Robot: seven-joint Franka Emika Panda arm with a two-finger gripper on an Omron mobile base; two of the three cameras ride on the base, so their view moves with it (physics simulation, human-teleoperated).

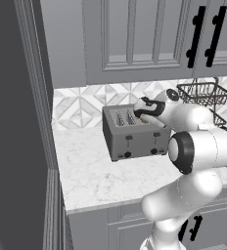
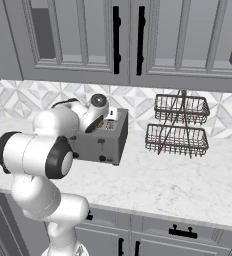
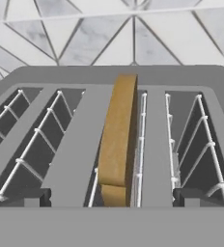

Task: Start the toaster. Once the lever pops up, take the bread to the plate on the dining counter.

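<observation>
The grey four-slot toaster (image 1: 133, 132) stands on the white worktop (image 1: 96, 176). The brown bread (image 3: 118, 140) stands upright in one inner slot.

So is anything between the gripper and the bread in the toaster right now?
Nothing visible. The open gripper hangs over the toaster, a fingertip on either side of the bread, which stands on edge in its slot, top exposed.

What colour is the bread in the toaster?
Tan-brown. The bread stands in the grey toaster; the hand view shows it best.
</observation>
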